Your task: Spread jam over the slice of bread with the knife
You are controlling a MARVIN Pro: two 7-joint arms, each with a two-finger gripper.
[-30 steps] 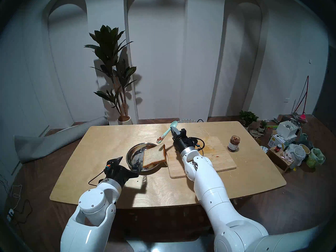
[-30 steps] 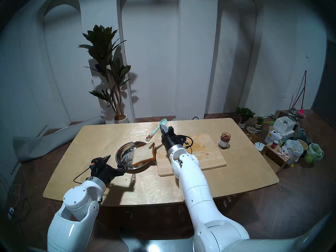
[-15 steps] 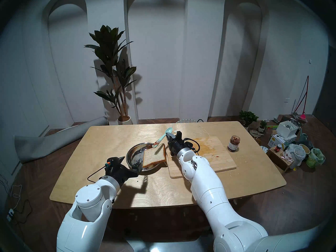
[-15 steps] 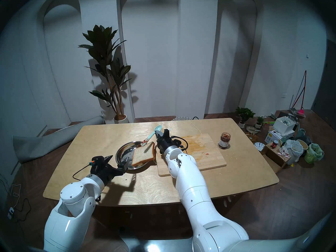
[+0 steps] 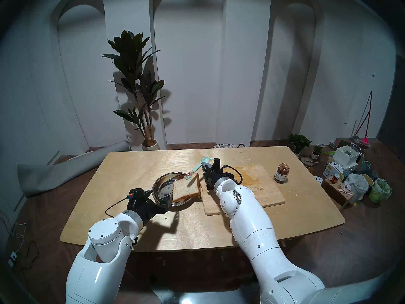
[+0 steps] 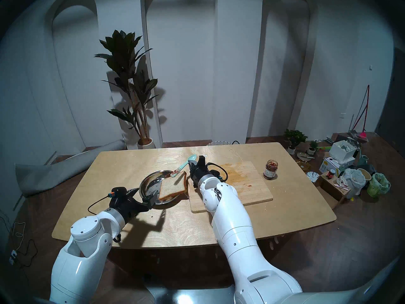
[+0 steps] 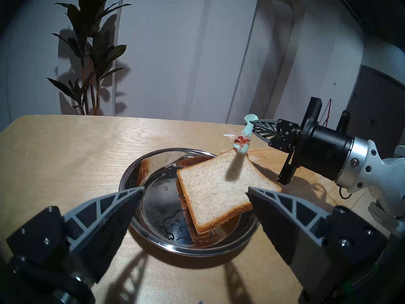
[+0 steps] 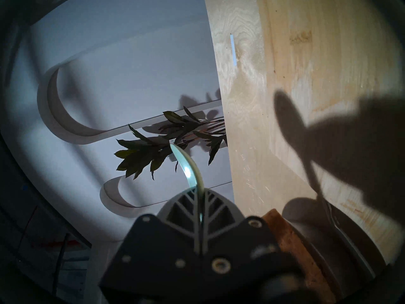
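Dark red-brown chunky jam [image 5: 281,170] fills a small clear glass jar with a pale label, standing on the table [image 5: 135,165] just to the right of the pale wooden cutting board [image 5: 263,187]. A dab of red jam also clings to the narrow tip of the slim mint-green plastic knife [image 5: 195,168], seen clearly from the left wrist [image 7: 241,141]. That tip hangs just above the far corner of the square slice of pale speckled bread with a brown crust [image 5: 186,187]; its shadow falls on the crumb, and the frames do not settle whether the two touch. The knife slants upward to the right, its rounded spoon-like end [image 8: 188,169] sticking out beyond the right hand [image 5: 205,164], whose two fingers are pressed together on the shaft.

The slice lies tilted across the right side of a round shiny steel plate [image 5: 160,183], its crust mirrored in the steel beneath it [image 7: 186,207]. The plate sits on the table just left of the cutting board, which shows reddish smears.

On the near left side of the plate, the left hand [image 7: 195,191] hovers with its fingers spread wide and nothing between them, the right finger [image 7: 285,211] overlapping the near corner of the bread in its own view.
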